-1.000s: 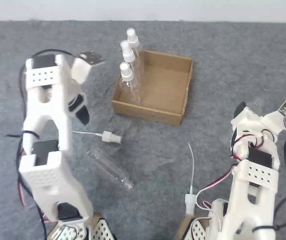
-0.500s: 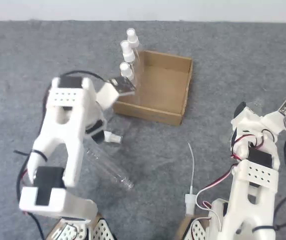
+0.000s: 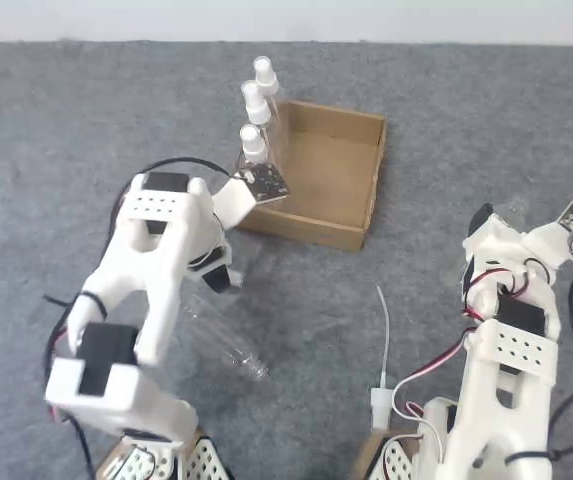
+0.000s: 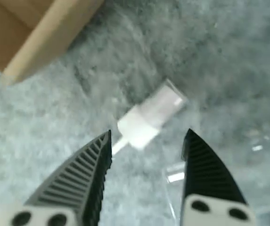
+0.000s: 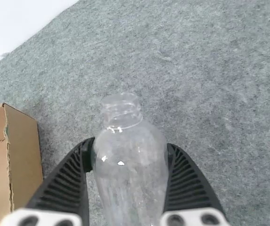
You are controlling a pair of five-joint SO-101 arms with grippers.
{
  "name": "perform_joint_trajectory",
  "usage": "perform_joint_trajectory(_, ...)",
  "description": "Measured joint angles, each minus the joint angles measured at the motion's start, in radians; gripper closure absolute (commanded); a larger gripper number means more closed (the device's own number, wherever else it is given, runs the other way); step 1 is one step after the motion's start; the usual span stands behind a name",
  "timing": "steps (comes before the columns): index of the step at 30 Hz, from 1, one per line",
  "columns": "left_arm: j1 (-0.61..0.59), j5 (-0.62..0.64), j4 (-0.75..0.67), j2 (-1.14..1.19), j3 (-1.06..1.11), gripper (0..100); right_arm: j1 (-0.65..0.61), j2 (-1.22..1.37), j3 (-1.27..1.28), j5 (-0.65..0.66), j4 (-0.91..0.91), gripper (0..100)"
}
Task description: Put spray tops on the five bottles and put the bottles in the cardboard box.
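grey mat (image 5: 219, 70) | right claw (image 5: 128, 148) clamps bottle (image 5: 127, 174) | neck outward, apparently tilted

Five bottles (image 3: 234, 347) — five spray tops (image 4: 150, 117) — one box (image 3: 375, 178)

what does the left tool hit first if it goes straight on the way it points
Likely the loose spray top, lying on the grey mat just ahead of the open left tool; depth is unclear.
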Motion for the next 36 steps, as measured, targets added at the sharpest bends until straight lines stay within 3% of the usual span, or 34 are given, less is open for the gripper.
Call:
perform_joint_trajectory(6,0.029,0.000,-0.060,0.101,0.000,78,0.000,0.000,0.000,0.000,0.000,99.2)
perform_joint_trajectory(12,0.074,0.000,-0.064,0.112,0.000,87,0.000,0.000,0.000,0.000,0.000,99.2)
perform_joint_trajectory(21,0.104,0.000,-0.064,0.112,0.000,91,0.000,0.000,0.000,0.000,0.000,99.2)
perform_joint_trajectory(25,0.104,0.000,-0.064,0.112,0.000,91,0.000,0.000,0.000,0.000,0.000,99.2)
perform_joint_trajectory(30,0.104,0.000,-0.005,0.112,-0.002,81,0.000,0.000,0.000,0.000,0.000,99.2)
perform_joint_trajectory(36,0.104,0.000,0.035,0.112,-0.009,80,0.000,0.000,0.000,0.000,0.000,99.2)
